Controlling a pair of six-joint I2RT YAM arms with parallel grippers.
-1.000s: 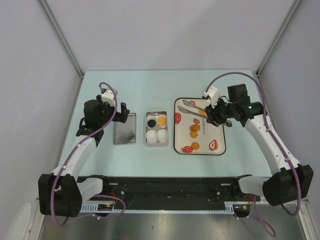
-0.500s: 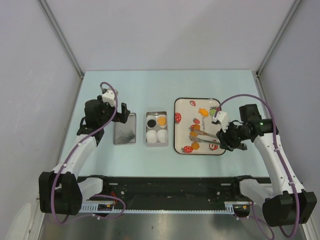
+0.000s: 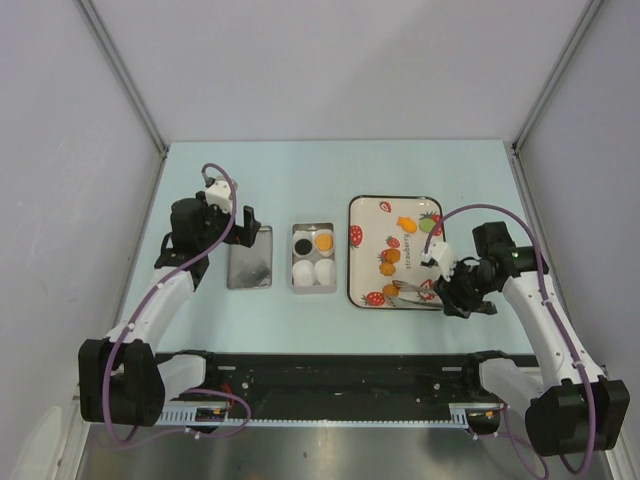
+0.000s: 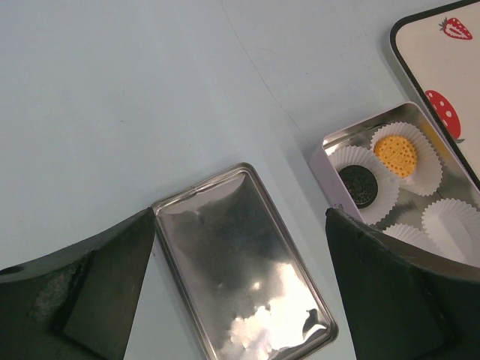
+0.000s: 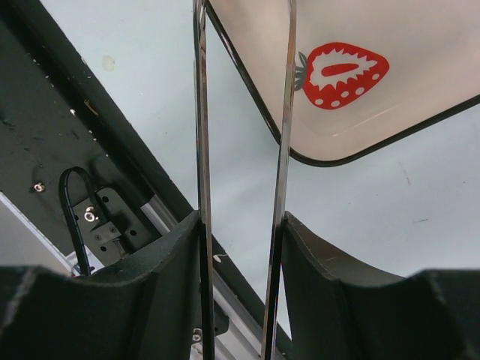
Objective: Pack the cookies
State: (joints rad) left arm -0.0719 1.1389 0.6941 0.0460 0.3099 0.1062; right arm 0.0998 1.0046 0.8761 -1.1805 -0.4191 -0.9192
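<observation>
A small open tin [image 3: 313,282] holds a black cookie [image 3: 302,243] and an orange cookie [image 3: 324,241] in white paper cups; both also show in the left wrist view [image 4: 360,185] [image 4: 395,152]. Its two near cups are empty. Another orange cookie [image 3: 391,255] lies on the strawberry tray [image 3: 440,250]. A green cookie lies at the tray's far right corner. My right gripper [image 3: 442,290] [image 5: 240,225] is shut on metal tongs [image 3: 410,290] [image 5: 283,135], whose tips reach over the tray's near part; what is between them is unclear. My left gripper [image 3: 245,228] [image 4: 240,217] is open above the tin lid [image 3: 250,258] [image 4: 247,270].
The tray's near corner [image 5: 337,160] with a strawberry print shows in the right wrist view, and beyond it the black rail at the table's near edge [image 5: 67,150]. Grey walls stand on both sides of the table.
My right arm has swung the tongs from the far side of the tray down to its near part. The left arm has stayed over the lid.
</observation>
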